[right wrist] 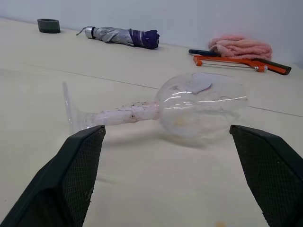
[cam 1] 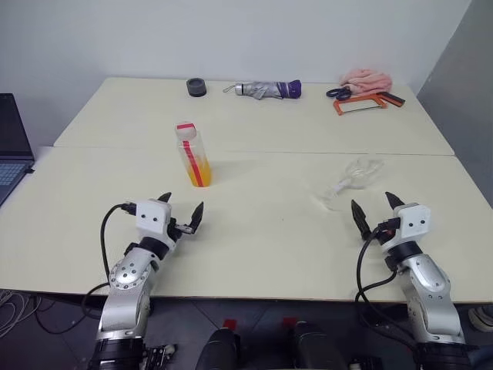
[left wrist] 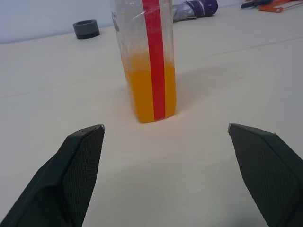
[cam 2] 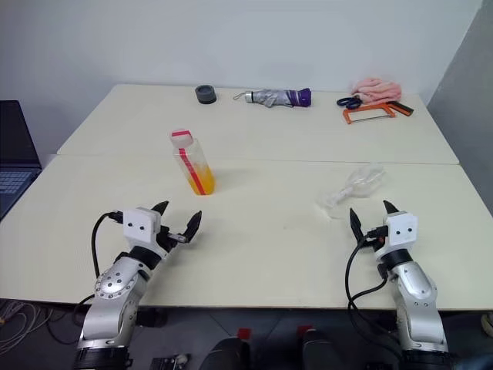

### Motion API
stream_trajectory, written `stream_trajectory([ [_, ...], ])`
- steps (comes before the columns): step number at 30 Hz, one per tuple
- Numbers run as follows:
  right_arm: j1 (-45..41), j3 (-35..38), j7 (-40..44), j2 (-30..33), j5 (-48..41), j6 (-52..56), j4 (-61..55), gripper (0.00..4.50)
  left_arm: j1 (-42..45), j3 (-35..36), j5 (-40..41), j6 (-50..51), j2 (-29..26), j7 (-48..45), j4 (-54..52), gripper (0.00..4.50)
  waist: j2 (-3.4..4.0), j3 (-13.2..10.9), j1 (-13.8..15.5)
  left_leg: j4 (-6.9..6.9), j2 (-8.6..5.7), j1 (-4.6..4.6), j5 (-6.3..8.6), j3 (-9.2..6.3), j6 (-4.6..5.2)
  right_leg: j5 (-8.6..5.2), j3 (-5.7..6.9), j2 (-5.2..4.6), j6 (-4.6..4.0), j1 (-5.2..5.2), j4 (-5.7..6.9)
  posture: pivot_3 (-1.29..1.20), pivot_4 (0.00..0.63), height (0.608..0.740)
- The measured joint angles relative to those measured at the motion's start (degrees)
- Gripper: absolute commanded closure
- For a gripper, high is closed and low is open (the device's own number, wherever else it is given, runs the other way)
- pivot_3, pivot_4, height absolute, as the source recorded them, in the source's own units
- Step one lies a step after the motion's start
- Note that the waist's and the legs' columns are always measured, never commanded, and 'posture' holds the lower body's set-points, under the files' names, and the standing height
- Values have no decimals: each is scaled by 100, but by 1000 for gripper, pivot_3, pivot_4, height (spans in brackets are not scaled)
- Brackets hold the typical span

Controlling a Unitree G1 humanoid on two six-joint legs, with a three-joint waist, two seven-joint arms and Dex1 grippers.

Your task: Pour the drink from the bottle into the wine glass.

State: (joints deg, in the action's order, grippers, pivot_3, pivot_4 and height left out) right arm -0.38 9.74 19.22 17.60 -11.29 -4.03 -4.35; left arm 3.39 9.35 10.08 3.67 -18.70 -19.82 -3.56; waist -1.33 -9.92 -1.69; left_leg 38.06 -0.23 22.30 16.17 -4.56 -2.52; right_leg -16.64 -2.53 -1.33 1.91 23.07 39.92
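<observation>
The bottle (cam 1: pixel 192 154) stands upright on the cream table (cam 1: pixel 262 231), left of centre, with a red cap and a red label strip. Orange drink (left wrist: pixel 147 92) fills its lower half. My left gripper (cam 1: pixel 182 210) is open, a short way in front of the bottle, with nothing between its fingers. The wine glass (cam 1: pixel 350 182) lies on its side at the right, bowl (right wrist: pixel 201 109) toward the far side, foot (right wrist: pixel 71 111) nearer the middle. Just in front of it my right gripper (cam 1: pixel 375 208) is open and empty.
Along the far table lie a grey tape roll (cam 1: pixel 196 87), a folded silver and purple umbrella (cam 1: pixel 266 89), blue scissors (cam 1: pixel 337 92), an orange-framed saw (cam 1: pixel 362 102) and a pink cloth (cam 1: pixel 368 79). A laptop (cam 1: pixel 11 146) sits at the left edge.
</observation>
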Motion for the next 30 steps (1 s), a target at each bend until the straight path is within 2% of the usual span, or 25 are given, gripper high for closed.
stream_trajectory([
  [5, 119, -120, 305, 186, -27, 21, -227, 0, 205, -9, -25, 4, 75, 185, 23, 19, 0, 0, 1, 0, -1, 0, 0, 1, 0, 0, -1, -1, 0, 0, 0, 0, 150, 740],
  [10, 115, -133, 833, 636, -528, 614, -831, 0, 388, -28, -48, 173, 122, 354, 22, 19, 0, 0, -1, 0, -1, 0, 0, -1, 0, 0, 1, 1, 0, 0, 0, 0, 150, 740],
  [18, -284, -516, 1662, 1574, -2140, 2828, -2361, 0, 1139, -16, -198, 952, 179, 886, 134, 19, -2, 0, -1, 5, -10, 2, 0, -8, 1, 0, 9, 3, 1, -8, -4, 0, 150, 740],
  [22, -518, -761, 1741, 1612, -2216, 3168, -2539, 0, 1381, -117, -232, 1068, 179, 877, 239, 19, -4, -1, 4, 5, -11, 5, 0, -9, 0, 0, 10, 0, 1, -7, -6, 0, 150, 740],
  [30, -747, -879, 1912, 1601, -2131, 3187, -2543, 0, 1884, -196, -240, 1080, 176, 766, 676, 19, -5, -2, 5, 6, -11, 5, 0, -9, 0, 0, 10, 1, 1, -7, -6, 0, 150, 740],
])
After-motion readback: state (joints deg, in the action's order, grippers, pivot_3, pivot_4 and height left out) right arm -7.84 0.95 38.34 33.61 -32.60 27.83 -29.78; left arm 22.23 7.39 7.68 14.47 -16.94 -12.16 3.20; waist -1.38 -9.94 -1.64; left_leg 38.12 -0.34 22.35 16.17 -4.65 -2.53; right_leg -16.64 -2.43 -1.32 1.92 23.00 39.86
